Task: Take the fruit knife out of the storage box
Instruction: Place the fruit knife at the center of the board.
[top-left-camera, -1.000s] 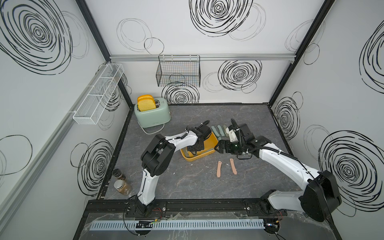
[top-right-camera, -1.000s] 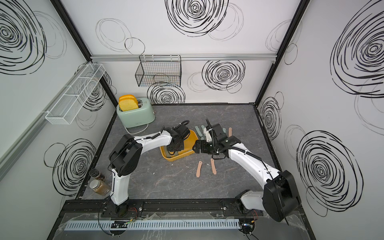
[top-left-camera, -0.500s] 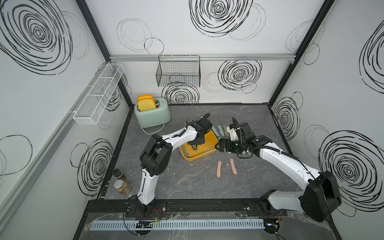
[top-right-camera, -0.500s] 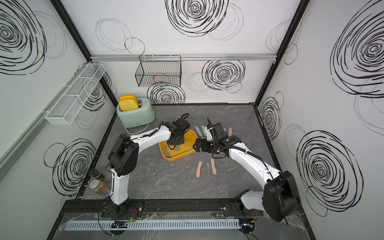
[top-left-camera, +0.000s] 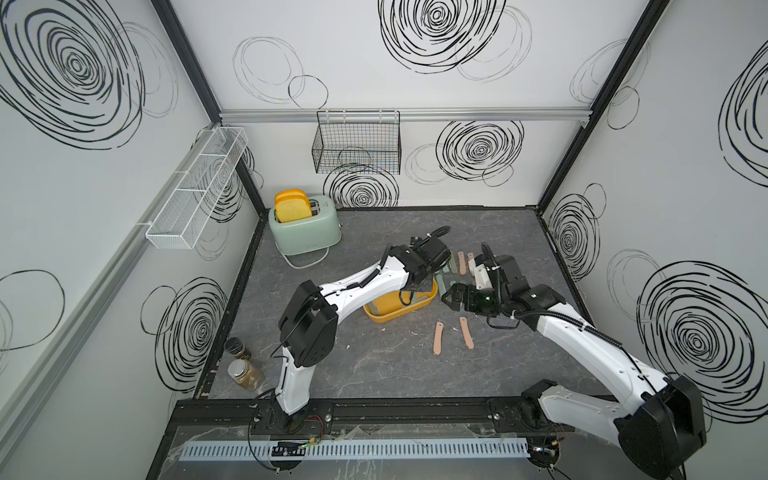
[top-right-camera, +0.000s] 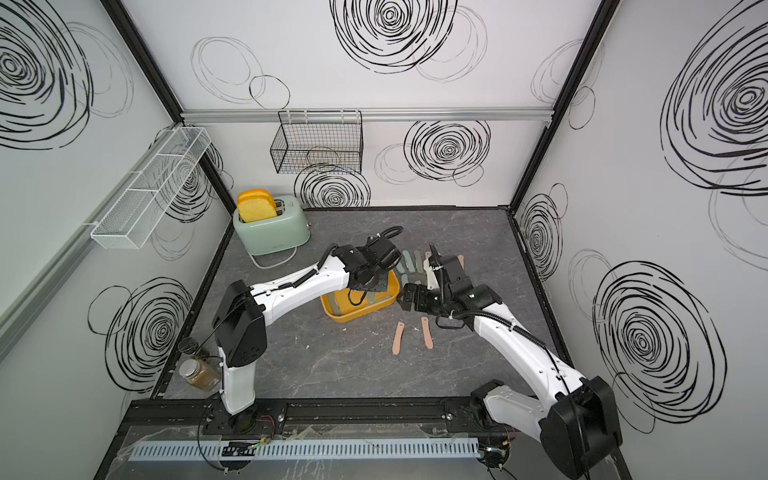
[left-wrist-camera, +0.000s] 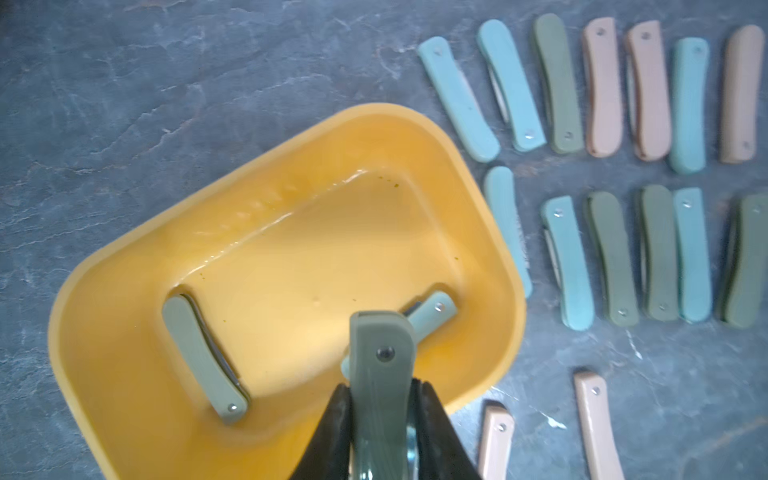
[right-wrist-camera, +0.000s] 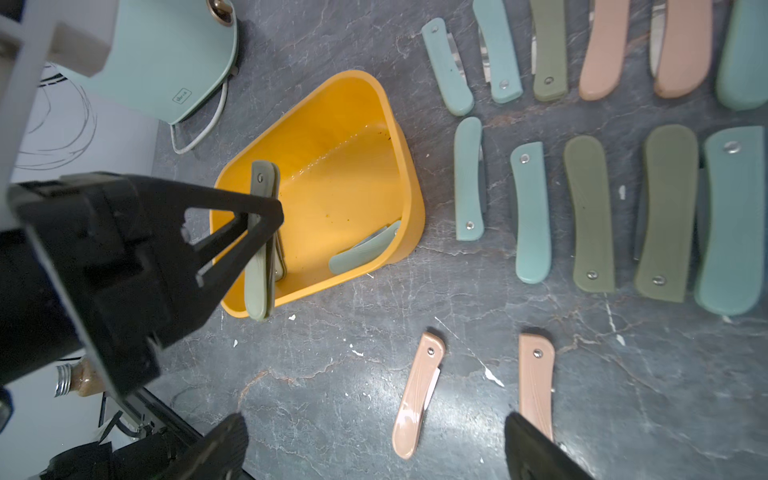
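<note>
1. One olive fruit knife (left-wrist-camera: 380, 353) is clamped in your left gripper (left-wrist-camera: 380, 399), with its long axis running crosswise to the jaws.
2. It hangs over the storage box (left-wrist-camera: 137, 257), near a corner. It seems clear of the rim, though height is hard to judge.
3. The laid-out knives (left-wrist-camera: 611, 257) lie on the table just past the box's short wall.
4. Your right gripper (top-left-camera: 452, 297) hovers beside the box, spread wide and empty.

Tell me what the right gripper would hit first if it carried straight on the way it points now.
Probably the tabletop, at or near the pink folded knife lying just ahead of the open right gripper. Depth is unclear; the storage box lies farther on.
</note>
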